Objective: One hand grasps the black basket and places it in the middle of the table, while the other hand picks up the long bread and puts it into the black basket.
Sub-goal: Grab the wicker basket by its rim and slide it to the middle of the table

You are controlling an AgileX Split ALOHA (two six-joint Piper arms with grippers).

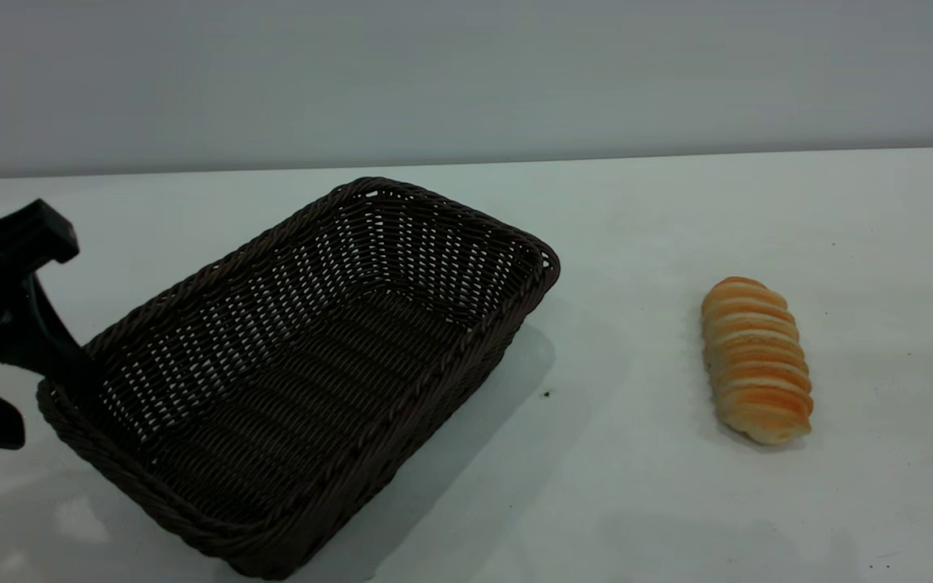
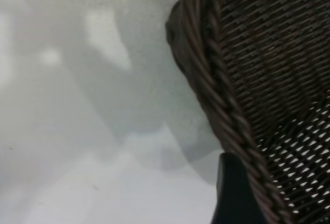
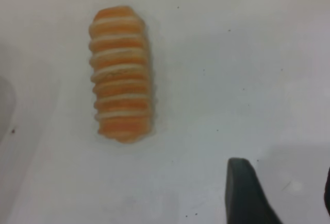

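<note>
- The white table (image 1: 677,502) fills the lower frame.
- The black basket (image 1: 304,364) sits left of centre.
- The long bread (image 1: 756,359) lies at right, well apart.

No readable text, labels, brands, numbers or signs — none on basket (image 1: 296,372), bread (image 1: 756,360) or table (image 1: 645,486).
</note>
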